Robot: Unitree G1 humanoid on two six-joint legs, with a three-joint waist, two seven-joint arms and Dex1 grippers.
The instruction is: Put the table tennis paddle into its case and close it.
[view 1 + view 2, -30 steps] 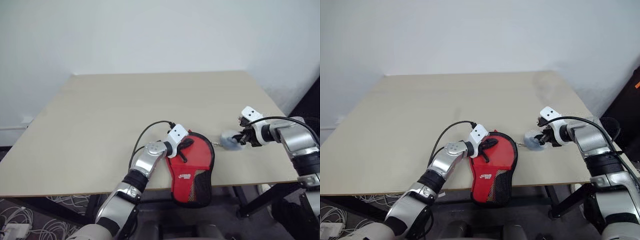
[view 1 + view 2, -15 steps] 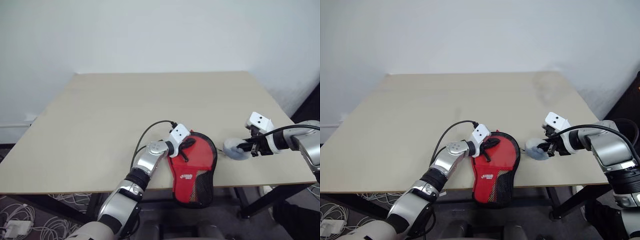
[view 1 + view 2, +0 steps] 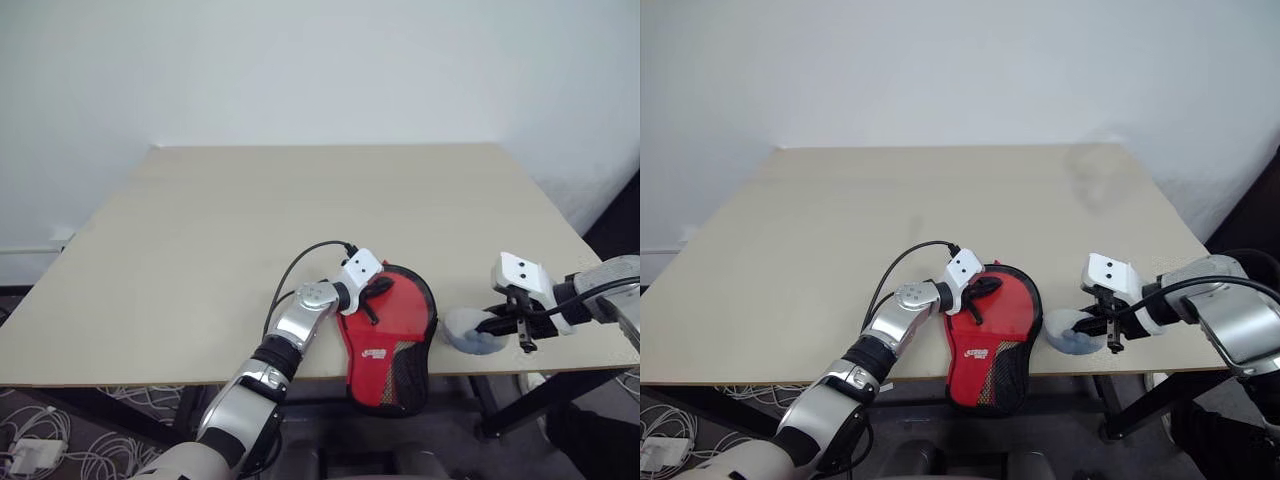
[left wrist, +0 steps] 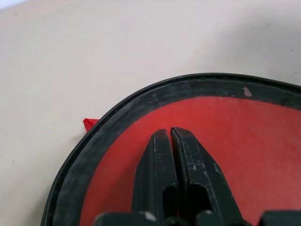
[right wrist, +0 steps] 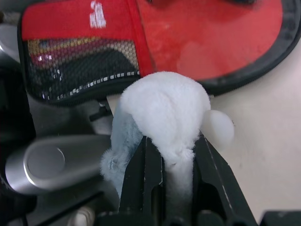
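The case (image 3: 395, 325) lies flat at the table's front edge, red with black edging, its black mesh end (image 3: 405, 372) hanging over the edge. My left gripper (image 3: 378, 287) is shut and rests on the case's round red top (image 4: 225, 136). To the right of the case my right gripper (image 3: 497, 325) is shut on a small grey-blue fluffy round item (image 3: 468, 335), held just above the table's front edge. In the right wrist view this fluffy item (image 5: 164, 108) sits between the fingers (image 5: 141, 179), with the case's mesh end (image 5: 70, 61) behind it. The table tennis paddle is hidden.
The pale wooden table (image 3: 250, 230) stretches away bare to the white wall. A black cable (image 3: 300, 265) loops from my left wrist over the tabletop. Cables and a socket strip (image 3: 35, 455) lie on the floor at the left. Black table legs (image 3: 520, 400) stand at the right.
My right gripper has carried the fluffy item back toward the table's front edge and turned at the wrist. The left gripper and the case have stayed put.
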